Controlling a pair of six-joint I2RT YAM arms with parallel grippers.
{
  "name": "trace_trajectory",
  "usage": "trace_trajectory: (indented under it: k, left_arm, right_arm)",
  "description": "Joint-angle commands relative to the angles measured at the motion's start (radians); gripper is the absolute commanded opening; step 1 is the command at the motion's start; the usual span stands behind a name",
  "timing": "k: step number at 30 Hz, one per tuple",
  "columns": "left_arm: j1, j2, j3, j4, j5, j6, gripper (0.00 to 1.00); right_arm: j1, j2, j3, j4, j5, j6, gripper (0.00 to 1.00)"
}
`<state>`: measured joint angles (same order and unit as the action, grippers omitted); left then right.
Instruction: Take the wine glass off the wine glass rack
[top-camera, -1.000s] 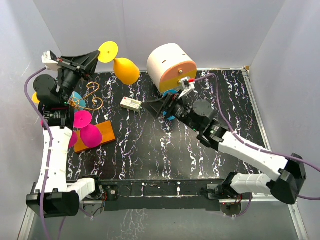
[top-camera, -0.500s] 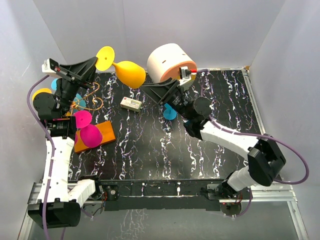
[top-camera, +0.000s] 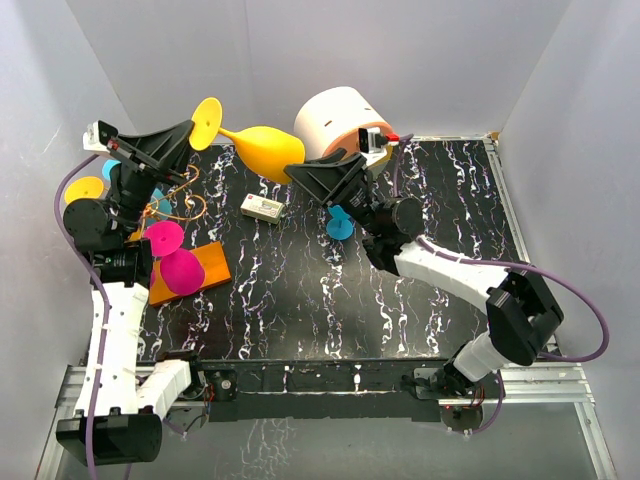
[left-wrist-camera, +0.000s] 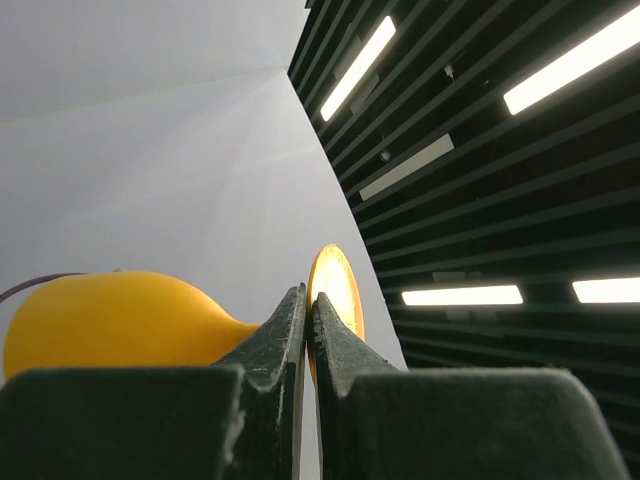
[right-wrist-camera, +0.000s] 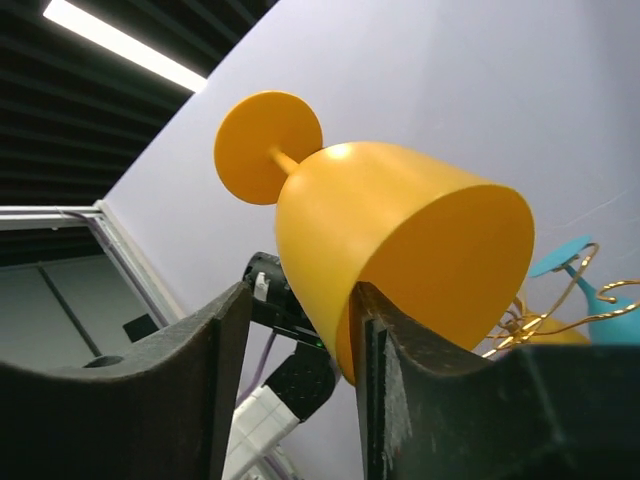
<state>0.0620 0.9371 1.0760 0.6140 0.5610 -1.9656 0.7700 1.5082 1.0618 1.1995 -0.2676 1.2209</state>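
In the overhead view, we find the yellow wine glass (top-camera: 262, 148) already clear of the rack (top-camera: 205, 265). It hangs in the air at the upper middle of the frame, lying almost sideways, with its foot to the left and its bowl to the right. Our left hand (top-camera: 193, 135) pinches the rim of the foot. Our right hand (top-camera: 300, 176) reaches in from the right with its tip at the bowl, in front of the round cabinet (top-camera: 335, 115). The rack stands at the left of the desk (top-camera: 450, 200), with a pink glass (top-camera: 180, 270) over its orange base.

In the left wrist view, our left hand (left-wrist-camera: 308, 300) is pressed together on the thin foot. The wine glass (left-wrist-camera: 110, 315) swells out at the lower left, and its foot shows just behind the tips.

In the right wrist view, the wine glass (right-wrist-camera: 400, 240) fills the middle, its wall sitting between the fingers (right-wrist-camera: 225, 340) of our right hand (right-wrist-camera: 302, 295). One finger shows a sliver of gap to the bowl and the other looks to be against it, so this hand is astride the bowl's wall, not clamped. The rack's gold hooks (right-wrist-camera: 560, 312) show at the lower right.

We judge the lift-off done and a handover under way. Next, our right hand needs to close gently and squarely on the smooth, round bowl. The left should let go of the foot only once that hold is firm.
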Motion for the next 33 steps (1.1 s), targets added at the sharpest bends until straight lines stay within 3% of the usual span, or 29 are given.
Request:
trace_trajectory:
  k: [1,11,13,16,19,20,24,27,29,33]
  left_arm:
    - [0.001,-0.038,-0.013,0.041,0.013,-0.015,0.00]
    - [0.002,-0.057,-0.009,-0.017,0.024,0.004,0.01]
    - [0.002,-0.072,-0.019,-0.046,0.020,0.021,0.15]
    - [0.001,-0.105,-0.023,-0.125,0.011,0.078,0.60]
    - [0.002,-0.133,-0.001,-0.281,0.016,0.174,0.95]
    - [0.002,-0.137,0.011,-0.331,0.026,0.203,0.98]
    - [0.001,-0.139,0.046,-0.533,0.071,0.327,0.99]
    - [0.002,-0.156,0.090,-0.725,0.079,0.467,0.99]
    - [0.001,-0.151,0.158,-0.864,0.061,0.579,0.99]
    - [0.002,-0.139,0.244,-1.013,0.041,0.661,0.99]
  right_arm:
    - [0.002,0.004,0.045,0.184,0.005,0.093,0.37]
    - [0.004,-0.008,0.047,0.297,0.019,0.196,0.06]
    - [0.005,-0.026,0.037,0.296,0.032,0.198,0.01]
    - [0.004,-0.058,0.011,0.289,0.066,0.197,0.00]
    - [0.005,-0.100,-0.018,0.255,0.113,0.178,0.00]
    - [0.005,-0.121,-0.029,0.220,0.130,0.170,0.00]
    - [-0.009,-0.272,-0.078,-0.067,0.266,0.061,0.00]
    - [-0.027,-0.409,-0.016,-0.598,0.454,-0.056,0.00]
    - [-0.029,-0.462,0.062,-0.857,0.609,-0.224,0.00]
    - [-0.028,-0.477,0.241,-1.240,0.842,-0.602,0.00]
